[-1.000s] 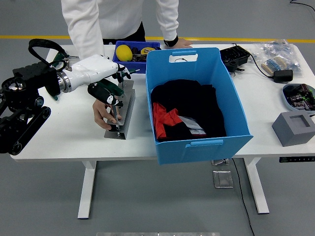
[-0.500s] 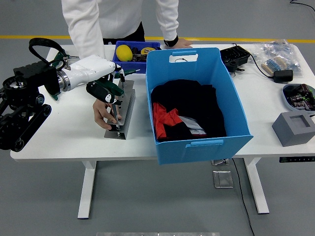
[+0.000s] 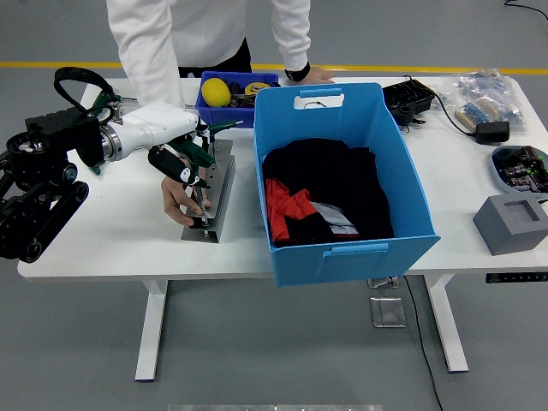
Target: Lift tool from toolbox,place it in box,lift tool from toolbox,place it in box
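The big blue plastic box [image 3: 342, 184] on the white worktop [image 3: 111, 231] holds black and red cloth [image 3: 321, 193]. Left of the box, a grey metal toolbox [image 3: 212, 190] carries a slim tool [image 3: 202, 208], pinned by a person's hand [image 3: 181, 199]. The left robot hand [image 3: 181, 161] is at the tool, dark fingers closing around it.

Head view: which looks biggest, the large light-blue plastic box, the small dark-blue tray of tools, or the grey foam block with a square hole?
1. Large light-blue plastic box, by far the biggest.
2. Small dark-blue tray of tools, partly hidden behind the box.
3. Grey foam block with a square hole.
The tray and block look close in size, so their order is unsure.
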